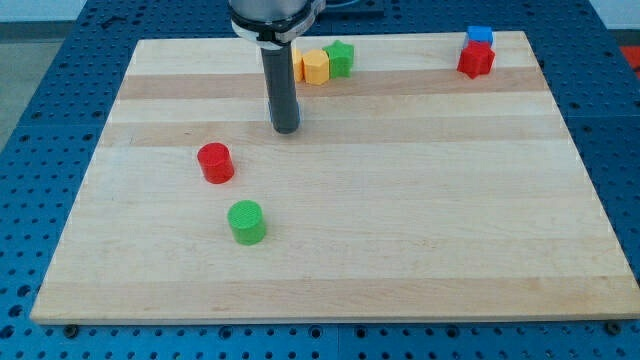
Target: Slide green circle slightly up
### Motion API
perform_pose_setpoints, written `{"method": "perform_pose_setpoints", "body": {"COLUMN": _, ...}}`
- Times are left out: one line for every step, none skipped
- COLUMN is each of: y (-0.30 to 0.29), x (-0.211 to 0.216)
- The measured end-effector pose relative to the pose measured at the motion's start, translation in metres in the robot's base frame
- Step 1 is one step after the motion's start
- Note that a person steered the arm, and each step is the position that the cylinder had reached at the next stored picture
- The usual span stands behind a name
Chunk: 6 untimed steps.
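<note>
Well below my tip (pixel 286 129) and a little toward the view's left sits the green circle (pixel 246 222), untouched, so with the bare rod holding nothing we judge the upward push not yet begun.

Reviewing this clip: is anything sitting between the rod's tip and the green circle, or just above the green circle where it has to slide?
Nothing visible blocks either path. My tip is above and to the view's right of the green circle, with bare board between them. The red circle sits above the green one but offset to the view's left, leaving room for a slight upward slide.
</note>
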State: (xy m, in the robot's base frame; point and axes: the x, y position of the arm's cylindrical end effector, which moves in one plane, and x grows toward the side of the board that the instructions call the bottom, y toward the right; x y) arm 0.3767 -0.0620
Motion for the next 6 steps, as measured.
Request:
{"method": "perform_pose_setpoints", "body": {"y": 0.0, "x": -0.029}}
{"method": "perform_pose_setpoints", "body": {"y": 0.0, "x": -0.029}}
{"method": "perform_pose_setpoints", "body": {"y": 0.017, "x": -0.055}}
{"method": "perform_pose_setpoints", "body": {"y": 0.017, "x": -0.054}}
{"method": "perform_pose_setpoints", "body": {"y": 0.015, "x": -0.02}}
{"method": "perform_pose_setpoints", "body": {"y": -0.006, "x": 0.054}}
